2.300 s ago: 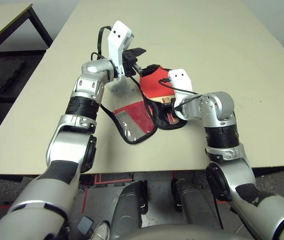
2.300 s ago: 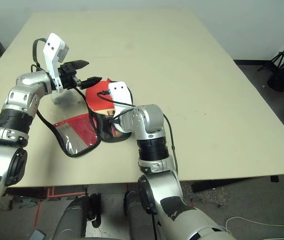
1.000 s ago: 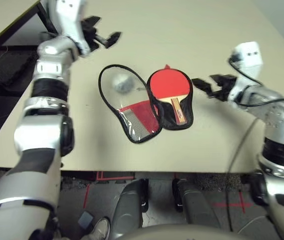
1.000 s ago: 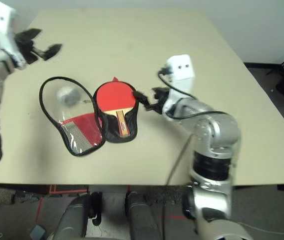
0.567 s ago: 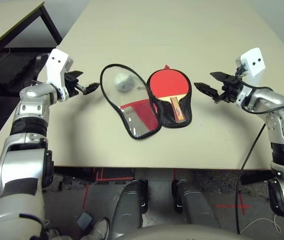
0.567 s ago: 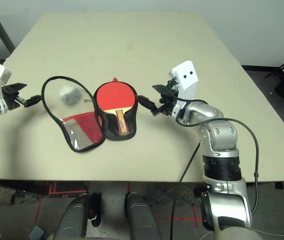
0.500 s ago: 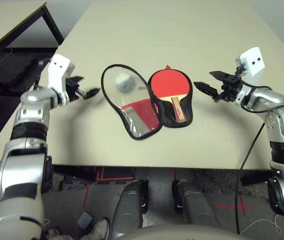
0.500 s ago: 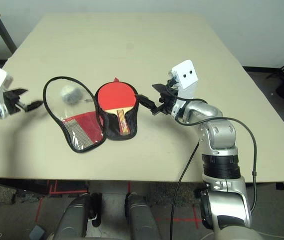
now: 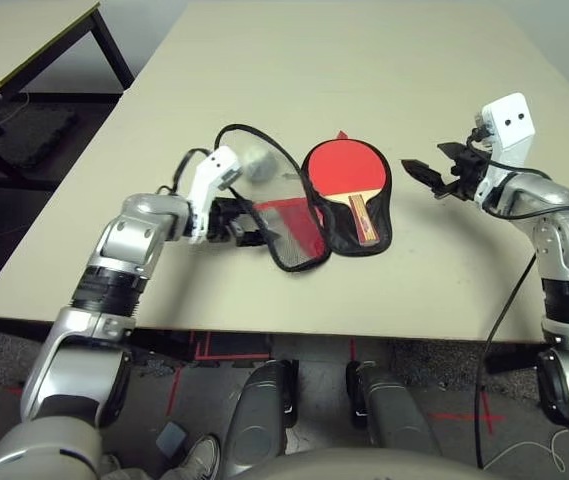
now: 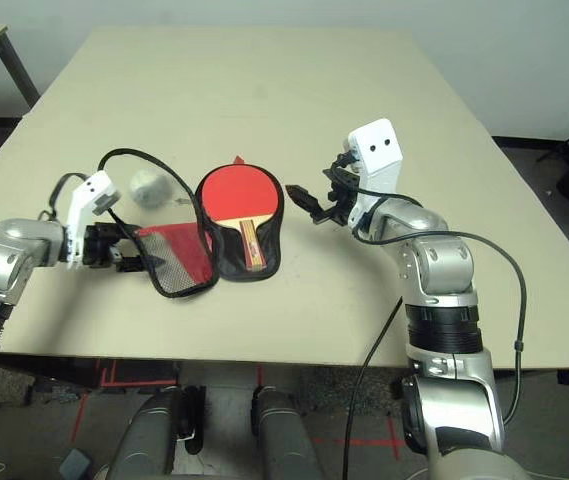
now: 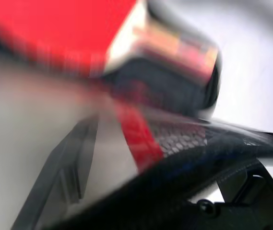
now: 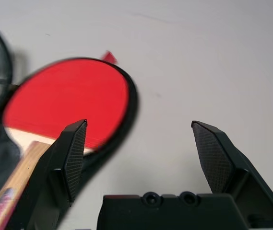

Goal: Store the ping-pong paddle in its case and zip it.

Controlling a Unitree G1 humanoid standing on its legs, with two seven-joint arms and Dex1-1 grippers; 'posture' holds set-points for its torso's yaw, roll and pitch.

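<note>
- Head pair looks down over the table (image 9: 444, 60), both eyes sharing the open case (image 9: 294, 215) and paddle (image 9: 344, 170).
- Left wrist view sits very close to the case's mesh flap.
- Right wrist view faces the paddle from just beside it.

The wide, pale beige bench (image 9: 364, 40) with a smooth matte top carries a paddle-shaped fabric case (image 9: 359, 232), red outside with black lining and a black zipper edge, lying opened flat near the front edge. Its flap (image 9: 289, 225) with the mesh pocket is spread toward the left. A ping-pong paddle with a round red rubber face and a light wooden handle (image 9: 345, 176) lies in the right half. A small grey-white patch shows in the flap's clear plastic window.
</note>
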